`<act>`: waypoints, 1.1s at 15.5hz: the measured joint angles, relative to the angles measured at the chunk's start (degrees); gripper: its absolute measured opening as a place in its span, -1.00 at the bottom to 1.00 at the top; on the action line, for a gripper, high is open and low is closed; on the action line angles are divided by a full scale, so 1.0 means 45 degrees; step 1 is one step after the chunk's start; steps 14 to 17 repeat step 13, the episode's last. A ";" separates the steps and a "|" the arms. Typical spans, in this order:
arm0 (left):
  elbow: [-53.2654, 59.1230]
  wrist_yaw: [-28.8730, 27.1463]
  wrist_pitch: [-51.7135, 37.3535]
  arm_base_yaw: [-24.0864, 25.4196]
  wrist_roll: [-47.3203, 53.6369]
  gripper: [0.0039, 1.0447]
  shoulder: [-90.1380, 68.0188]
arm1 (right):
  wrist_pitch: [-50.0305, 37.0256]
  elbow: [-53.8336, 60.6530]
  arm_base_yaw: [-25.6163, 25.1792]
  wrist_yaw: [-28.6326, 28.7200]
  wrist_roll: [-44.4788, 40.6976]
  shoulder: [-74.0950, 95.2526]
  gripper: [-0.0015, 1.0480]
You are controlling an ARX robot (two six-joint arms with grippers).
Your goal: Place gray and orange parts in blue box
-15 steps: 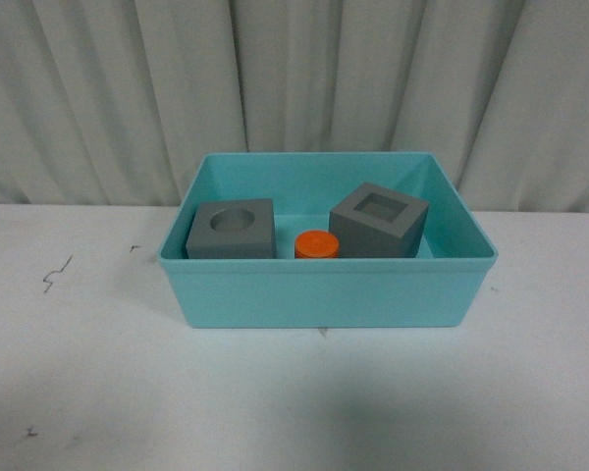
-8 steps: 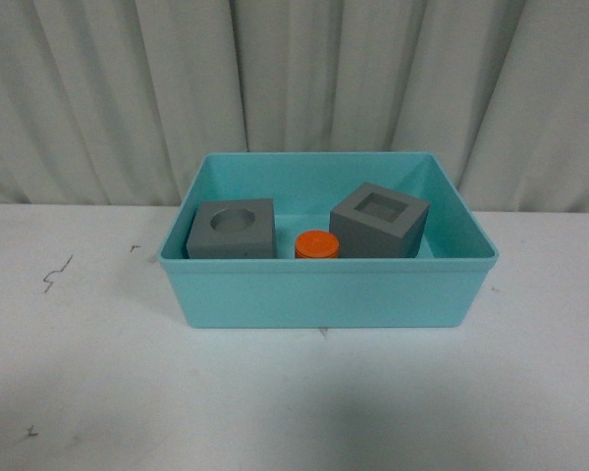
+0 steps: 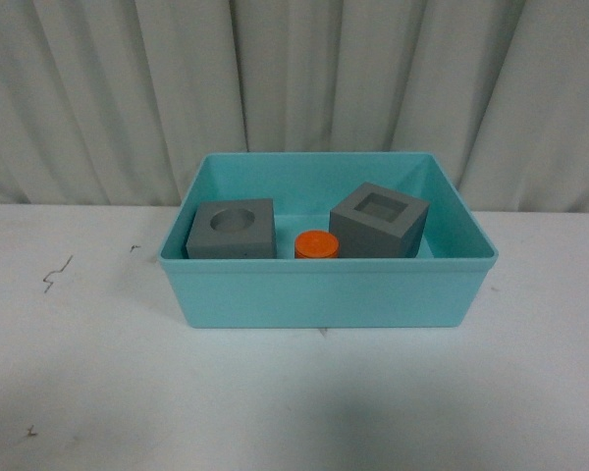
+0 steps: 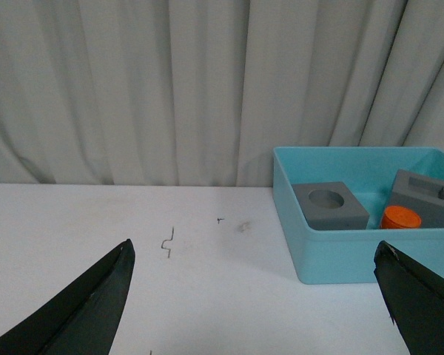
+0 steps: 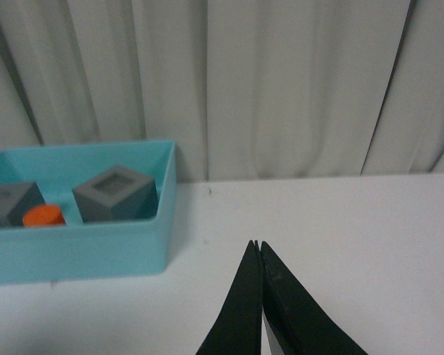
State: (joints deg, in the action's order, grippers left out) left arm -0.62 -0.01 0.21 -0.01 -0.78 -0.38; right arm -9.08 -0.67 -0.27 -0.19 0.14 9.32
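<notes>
Both gray cubes (image 3: 233,230) (image 3: 378,220) and the orange cylinder (image 3: 316,244) lie inside the blue box (image 3: 324,289), cylinder between them: you judge placement complete, no further pick needed. Left gripper (image 4: 255,296) is spread wide, empty; right gripper (image 5: 259,296) is pressed together. White table (image 3: 98,373); gray curtain (image 3: 294,78) at 12 o'clock.

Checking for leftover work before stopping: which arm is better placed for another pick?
Neither. Both gray cubes and the orange cylinder already sit inside the blue box; left gripper is open, right gripper shut, both empty.
</notes>
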 joint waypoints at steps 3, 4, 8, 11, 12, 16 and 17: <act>0.0000 0.0005 -0.0005 0.0000 0.0000 0.88 0.0000 | 0.2132 -0.0005 -0.0005 0.0024 0.0000 -0.2021 -0.97; 0.0000 0.0015 0.0000 0.0000 0.0000 0.88 0.0000 | 0.2098 -0.0005 0.0000 0.0029 0.0000 -0.2006 -0.97; 0.0000 0.0005 -0.0005 0.0000 0.0000 0.88 0.0000 | 0.2064 -0.0005 0.0000 0.0034 0.0000 -0.2021 -0.96; 0.0000 0.0000 0.0000 0.0000 -0.0005 0.88 0.0000 | 0.2064 -0.0005 0.0000 0.0034 -0.0005 -0.2021 -0.31; 0.0000 0.0005 0.0000 0.0000 0.0000 0.88 0.0000 | 0.2064 -0.0005 0.0000 0.0034 0.0000 -0.2021 -0.06; 0.0000 0.0000 0.0000 0.0000 0.0000 0.88 0.0000 | 0.2064 -0.0005 0.0000 0.0034 0.0000 -0.2021 0.18; 0.0000 0.0000 0.0000 0.0000 0.0000 0.88 0.0000 | 0.2064 -0.0005 0.0000 0.0034 0.0000 -0.2021 0.18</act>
